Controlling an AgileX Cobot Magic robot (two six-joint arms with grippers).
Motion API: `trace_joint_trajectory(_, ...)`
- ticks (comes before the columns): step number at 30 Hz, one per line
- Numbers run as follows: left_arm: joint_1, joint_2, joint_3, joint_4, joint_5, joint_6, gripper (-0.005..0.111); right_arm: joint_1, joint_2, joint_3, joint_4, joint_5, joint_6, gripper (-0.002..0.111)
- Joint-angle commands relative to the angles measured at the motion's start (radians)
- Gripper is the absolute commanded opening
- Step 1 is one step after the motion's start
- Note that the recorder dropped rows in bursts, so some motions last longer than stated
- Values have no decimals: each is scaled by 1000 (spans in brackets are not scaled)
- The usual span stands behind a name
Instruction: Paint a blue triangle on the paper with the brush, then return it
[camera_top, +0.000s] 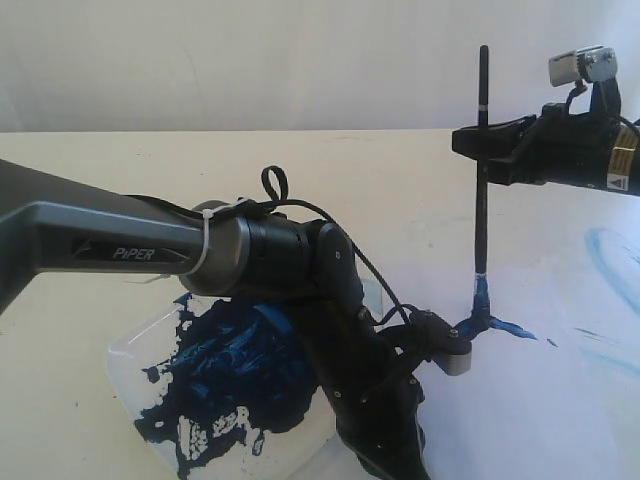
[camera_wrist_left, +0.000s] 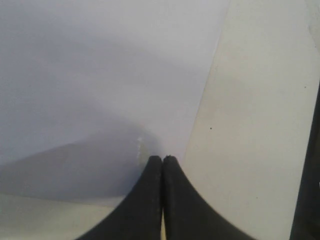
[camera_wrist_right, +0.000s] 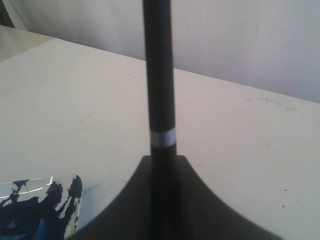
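My right gripper is shut on the black handle of the brush and holds it upright. In the right wrist view the handle rises between the jaws, with its silver band just above them. The paint-darkened tip touches the white paper, where short dark-blue strokes meet at a corner. No closed blue triangle shows. My left gripper is shut on nothing and points down at the paper near its edge.
A clear paint dish holding a dark-blue puddle sits at the front left, and also shows in the right wrist view. The left arm crosses above it. Faint light-blue smears mark the tabletop to the right of the paper. Cream tabletop surrounds the paper.
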Motion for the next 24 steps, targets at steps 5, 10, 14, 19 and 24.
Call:
trace_joint_trajectory(5, -5, 12, 8, 13, 24, -2, 0, -14, 2, -41, 37, 8, -32, 0)
trace_joint_trajectory(10, -5, 12, 8, 13, 24, -4, 0, -14, -15, -43, 44, -39, -20, 0)
trace_joint_trajectory(14, -5, 12, 8, 13, 24, -4, 0, -14, -81, -41, 14, -42, 47, 0)
trace_joint_trajectory(19, -5, 12, 8, 13, 24, -4, 0, -14, -150, -41, -85, -60, 159, 0)
trace_joint_trajectory(24, -5, 12, 8, 13, 24, -4, 0, -11, -220, -19, -133, -49, 261, 0)
